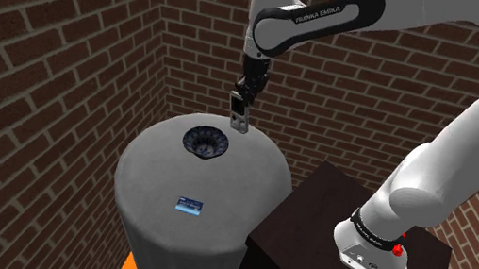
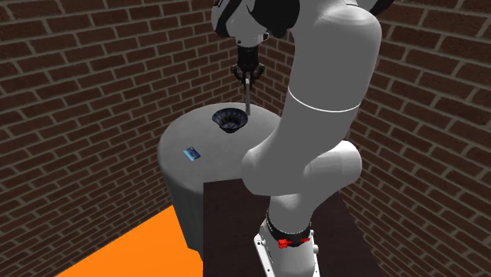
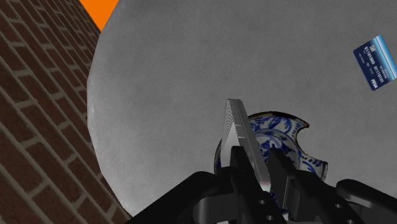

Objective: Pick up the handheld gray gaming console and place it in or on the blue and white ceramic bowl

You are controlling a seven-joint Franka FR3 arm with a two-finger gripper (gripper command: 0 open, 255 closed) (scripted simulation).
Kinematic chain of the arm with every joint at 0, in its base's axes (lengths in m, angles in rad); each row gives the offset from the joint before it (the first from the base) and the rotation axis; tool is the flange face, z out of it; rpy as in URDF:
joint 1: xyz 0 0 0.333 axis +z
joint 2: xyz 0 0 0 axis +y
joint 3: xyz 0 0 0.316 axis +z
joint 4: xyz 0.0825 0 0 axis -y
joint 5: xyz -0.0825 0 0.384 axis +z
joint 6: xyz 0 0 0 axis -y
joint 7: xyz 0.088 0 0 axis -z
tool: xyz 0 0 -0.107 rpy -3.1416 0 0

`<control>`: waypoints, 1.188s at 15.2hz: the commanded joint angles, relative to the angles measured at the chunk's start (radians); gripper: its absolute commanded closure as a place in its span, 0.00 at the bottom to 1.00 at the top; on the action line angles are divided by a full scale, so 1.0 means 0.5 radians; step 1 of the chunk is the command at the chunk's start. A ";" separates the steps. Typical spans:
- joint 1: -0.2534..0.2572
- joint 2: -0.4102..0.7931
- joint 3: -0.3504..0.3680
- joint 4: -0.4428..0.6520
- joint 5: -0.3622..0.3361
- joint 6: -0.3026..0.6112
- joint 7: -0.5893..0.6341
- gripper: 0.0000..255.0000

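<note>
So the gripper (image 1: 243, 106) is clamping the gray console (image 1: 239, 121) and dangling it in the air just beside the blue-and-white bowl (image 1: 197, 138). Pickup's looking done, I'd say; lowering it into the bowl is what's remaining.

The arm (image 1: 458, 158) is glossy white, with rounded links and dark grey joints. White "FRANKA EMIKA" lettering (image 1: 312, 17) runs along one dark wrist link. A black band (image 1: 377, 234) with red marks rings its foot. The gripper (image 1: 243, 104) is all black.
</note>
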 commanded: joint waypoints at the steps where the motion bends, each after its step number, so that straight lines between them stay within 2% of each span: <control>1: 0.035 0.091 0.042 0.156 -0.004 -0.065 0.082 1.00; 8: 0.162 0.449 0.153 0.780 -0.052 -0.334 0.334 1.00; 18: 0.165 0.521 0.149 0.601 -0.065 -0.083 0.342 1.00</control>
